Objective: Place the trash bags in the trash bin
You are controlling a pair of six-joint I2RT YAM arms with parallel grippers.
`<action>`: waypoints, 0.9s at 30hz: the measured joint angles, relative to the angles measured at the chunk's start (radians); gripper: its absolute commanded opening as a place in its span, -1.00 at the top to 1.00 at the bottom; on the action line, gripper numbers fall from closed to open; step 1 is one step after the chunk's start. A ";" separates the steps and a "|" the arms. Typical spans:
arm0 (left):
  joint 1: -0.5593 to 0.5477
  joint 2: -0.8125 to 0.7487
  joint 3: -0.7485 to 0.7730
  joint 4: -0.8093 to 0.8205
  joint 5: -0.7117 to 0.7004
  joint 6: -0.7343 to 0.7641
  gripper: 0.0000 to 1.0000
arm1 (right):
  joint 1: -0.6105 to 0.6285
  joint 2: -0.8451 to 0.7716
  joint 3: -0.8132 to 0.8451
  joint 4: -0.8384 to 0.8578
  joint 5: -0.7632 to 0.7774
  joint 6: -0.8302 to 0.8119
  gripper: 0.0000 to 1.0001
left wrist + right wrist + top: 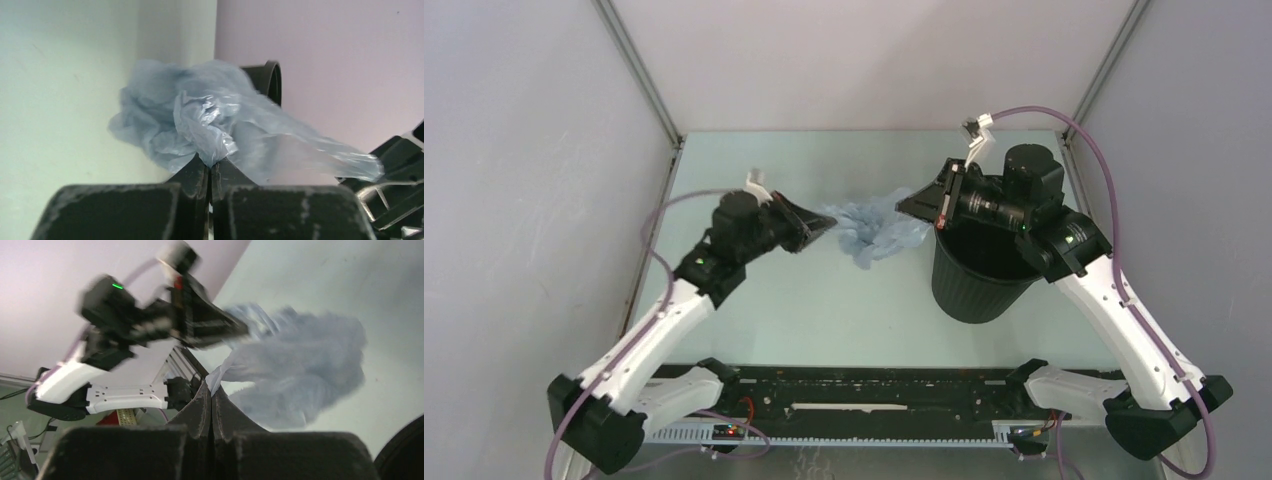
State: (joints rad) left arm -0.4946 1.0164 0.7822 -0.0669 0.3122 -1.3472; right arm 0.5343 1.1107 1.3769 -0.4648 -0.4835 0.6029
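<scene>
The pale blue trash bag [873, 229] hangs crumpled between my two grippers, just left of the black trash bin [977, 282]. On the bag's left end, my left gripper [829, 226] is shut, and the film [200, 120] bunches up out of its closed tips [210, 165]. My right gripper [903, 206] is shut on the bag's right end, beside the bin's rim. A fold of film [295, 365] is pinched at its tips [212, 388]. The bin's rim [270, 80] shows behind the bag in the left wrist view.
The bin stands right of centre on the pale table [824, 310], under my right wrist. Grey walls close in the table on both sides and at the back. A black rail [874, 395] runs along the near edge between the arm bases.
</scene>
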 measured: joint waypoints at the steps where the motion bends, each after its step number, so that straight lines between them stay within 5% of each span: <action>1: 0.000 -0.011 0.076 -0.105 -0.052 0.085 0.99 | 0.002 0.000 0.000 -0.016 0.003 -0.006 1.00; 4: -0.003 -0.072 0.261 -0.349 -0.238 0.324 1.00 | 0.030 0.002 0.000 -0.083 0.037 -0.043 1.00; 9: -0.003 -0.224 0.303 -0.642 -0.467 0.549 1.00 | 0.143 0.036 -0.001 -0.182 0.130 -0.097 1.00; 15: -0.003 -0.244 0.182 -0.883 -0.518 0.637 1.00 | 0.249 0.119 -0.108 -0.232 0.204 -0.103 1.00; 20: 0.041 -0.097 0.196 -0.998 -0.455 0.675 1.00 | 0.232 0.286 -0.137 -0.241 0.198 -0.047 1.00; 23: 0.107 0.100 0.373 -1.070 -0.401 0.711 1.00 | 0.180 0.379 -0.086 -0.236 0.162 0.014 1.00; 27: 0.126 0.380 0.917 -1.172 -0.410 0.773 1.00 | 0.155 0.535 0.340 -0.370 0.220 0.029 1.00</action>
State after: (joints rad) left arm -0.3691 1.3964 1.6993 -1.2392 -0.0975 -0.5739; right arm 0.6895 1.6459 1.7168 -0.8352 -0.2630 0.6315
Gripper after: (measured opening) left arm 0.009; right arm 0.007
